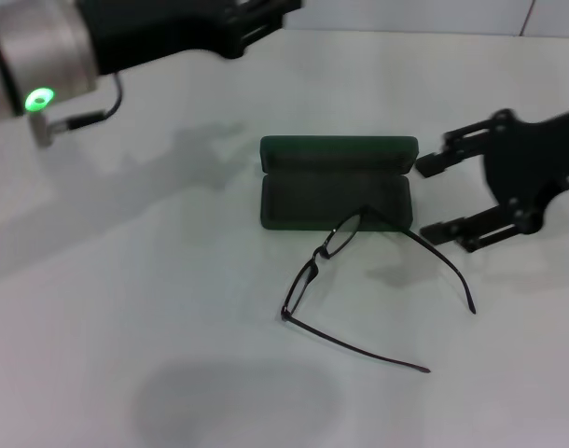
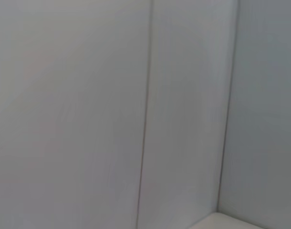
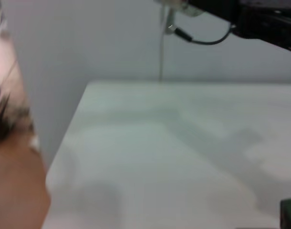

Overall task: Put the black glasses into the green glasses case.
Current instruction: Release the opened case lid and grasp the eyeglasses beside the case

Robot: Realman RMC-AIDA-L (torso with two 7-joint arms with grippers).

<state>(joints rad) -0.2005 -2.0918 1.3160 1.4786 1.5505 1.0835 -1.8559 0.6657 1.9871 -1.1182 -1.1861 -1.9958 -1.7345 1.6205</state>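
Note:
The green glasses case (image 1: 338,194) lies open in the middle of the white table (image 1: 126,308), its lid standing up at the far side. A corner of it shows in the right wrist view (image 3: 290,214). The black glasses (image 1: 312,267) lie unfolded just in front of the case. One end of the frame rests against the case's front edge and both temple arms are spread out on the table. My right gripper (image 1: 432,198) is open and empty, just right of the case and above the table. My left arm (image 1: 163,33) is raised at the far left, away from both.
The left wrist view shows only pale wall panels (image 2: 88,114). The right wrist view shows the table's far edge (image 3: 136,85), my left arm's cable (image 3: 202,40) and a blurred pink-brown shape (image 3: 12,162) at one side.

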